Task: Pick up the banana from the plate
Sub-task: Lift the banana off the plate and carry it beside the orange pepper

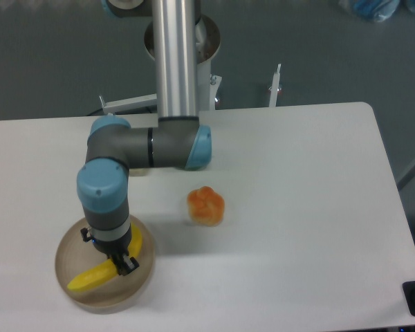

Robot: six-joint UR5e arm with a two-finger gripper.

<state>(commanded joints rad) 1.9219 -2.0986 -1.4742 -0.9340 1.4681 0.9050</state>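
The bright-yellow banana [90, 278] lies across the round beige plate [144, 275] at the table's front left. One end points to the lower left and the other shows at the upper right behind the wrist. My gripper [122, 263] points straight down over the banana's middle, with its dark fingers down at the banana on both sides. The wrist hides the jaws, so I cannot tell whether they are closed on the banana. The banana's middle is hidden too.
An orange lumpy fruit [205, 205] sits on the white table [297, 207] to the right of the plate, about a third of a plate's width away. The arm's base column [176, 62] stands at the table's far edge. The table's front edge runs just below the plate.
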